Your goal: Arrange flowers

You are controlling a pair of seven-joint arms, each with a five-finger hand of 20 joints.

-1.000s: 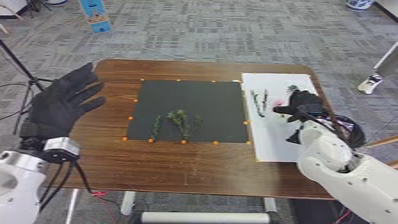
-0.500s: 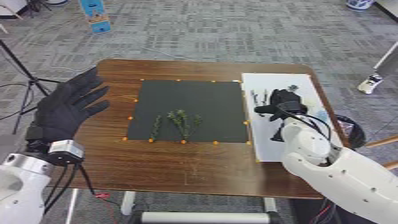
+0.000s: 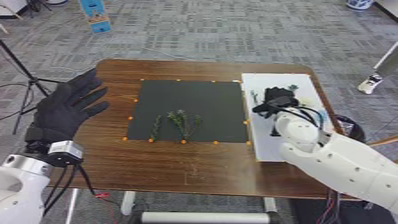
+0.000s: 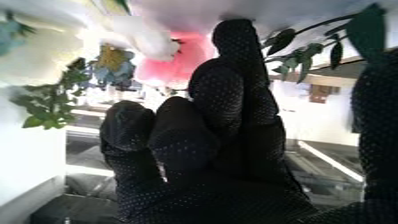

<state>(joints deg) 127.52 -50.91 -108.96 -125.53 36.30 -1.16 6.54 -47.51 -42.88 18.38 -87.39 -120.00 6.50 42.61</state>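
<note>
Green sprig [image 3: 254,96]: just left of right hand [image 3: 279,96]; long axis roughly fore-and-aft; far nearer to right than left hand [image 3: 62,110]. Right: nearly closed, grasping nothing.

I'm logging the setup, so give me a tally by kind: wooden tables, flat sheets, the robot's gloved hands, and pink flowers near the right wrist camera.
Brown wooden table: 1
Flat sheets: 2 (black rectangular sheet, white rectangular sheet)
Black-gloved hands: 2 (left hand, right hand)
Pink soft-petalled flower: 1
Total: 6
</note>
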